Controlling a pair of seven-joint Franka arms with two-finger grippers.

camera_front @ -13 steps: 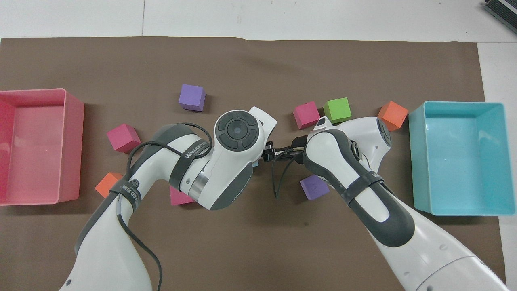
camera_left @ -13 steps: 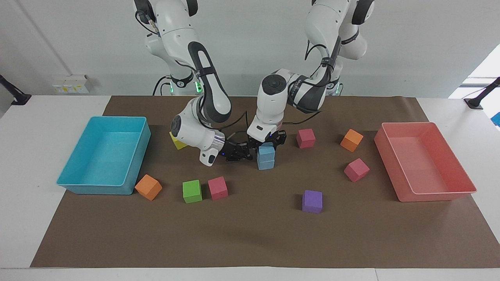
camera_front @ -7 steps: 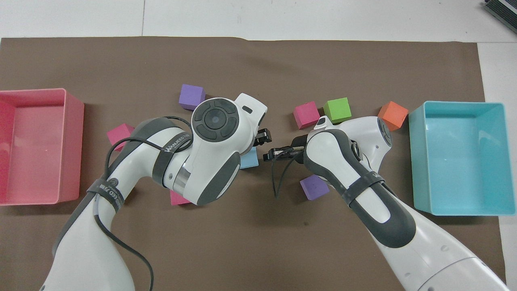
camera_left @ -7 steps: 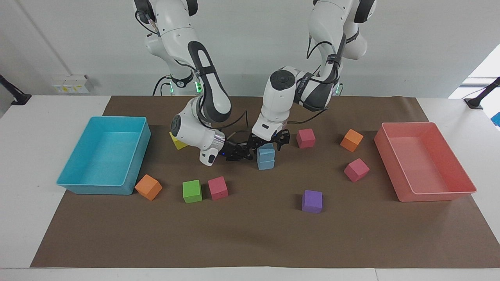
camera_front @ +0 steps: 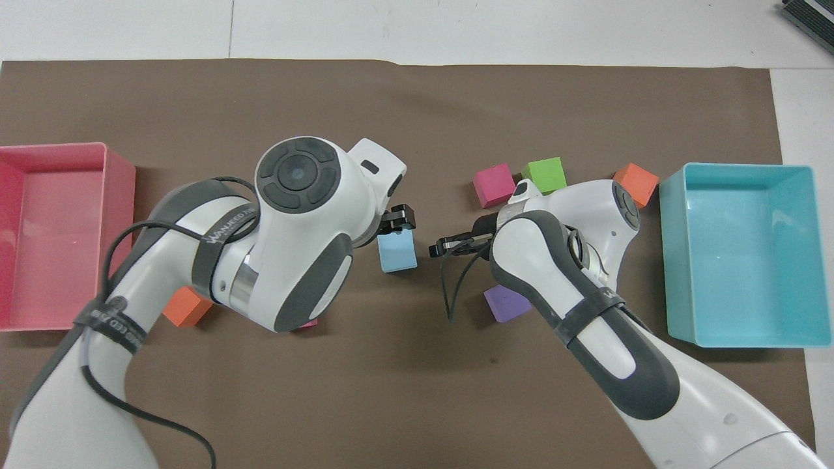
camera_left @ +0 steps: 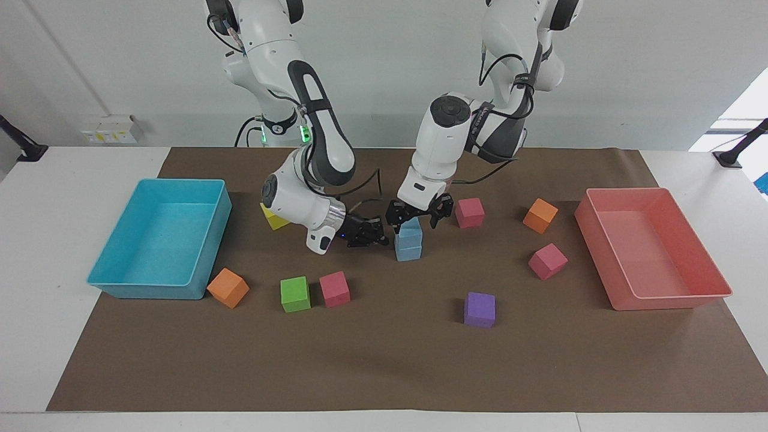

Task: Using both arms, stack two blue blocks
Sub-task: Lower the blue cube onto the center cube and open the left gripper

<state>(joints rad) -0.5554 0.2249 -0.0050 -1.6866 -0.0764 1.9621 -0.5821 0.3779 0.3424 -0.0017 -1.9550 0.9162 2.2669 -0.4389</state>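
Centrally on the brown mat (camera_left: 384, 360) stand the two blue blocks, already stacked: the upper blue block (camera_left: 410, 231) sits squarely on the lower blue block (camera_left: 408, 251), edges nearly flush. Both are matte, light sky-blue foam cubes of equal size. In the overhead view only the top face of the upper block (camera_front: 397, 251) shows.

Clock directions below are read on the facing view, centred on the stack.

Left arm: it descends from 1 o'clock, with the wrist pointing steeply down. The left gripper (camera_left: 415, 223) hangs at 12 o'clock, directly over the stack. Its jaws stand apart, above the upper block, and grip nothing.

Right arm: the forearm folds down from 10 o'clock and the wrist turns to slant downward, low over the mat. The right gripper (camera_left: 379, 237) points at the stack from 9 o'clock, just beside it, with a narrow gap showing in the overhead view (camera_front: 438, 247). Its jaws are together.

Nearby items: a magenta cube (camera_left: 469, 212) lies at 2 o'clock. A yellow cube (camera_left: 273, 219) at 9 o'clock is partly hidden by the right arm.
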